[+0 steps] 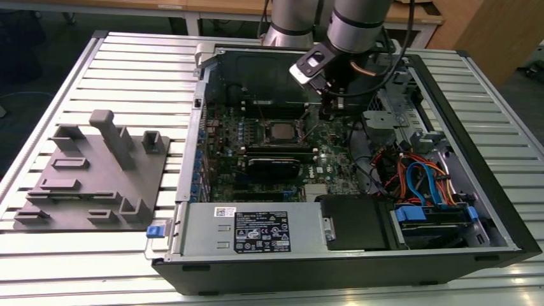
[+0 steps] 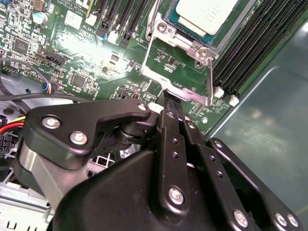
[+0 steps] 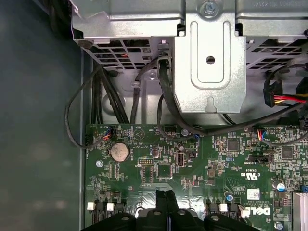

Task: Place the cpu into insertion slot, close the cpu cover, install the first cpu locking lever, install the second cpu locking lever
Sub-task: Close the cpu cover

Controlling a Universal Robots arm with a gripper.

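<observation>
Cpu [image 2: 207,14] seated — closed jaws at cpu cover [image 2: 187,94]

1 cpu [image 2: 206,14], 1 pincer [image 2: 165,97]

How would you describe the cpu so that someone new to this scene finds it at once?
Start at the open black computer case on the slatted table and find the green motherboard inside. Near its middle sits the cpu, a small flat square. Its pale silver-grey metal top sets it apart from the long black card lying close by.
</observation>
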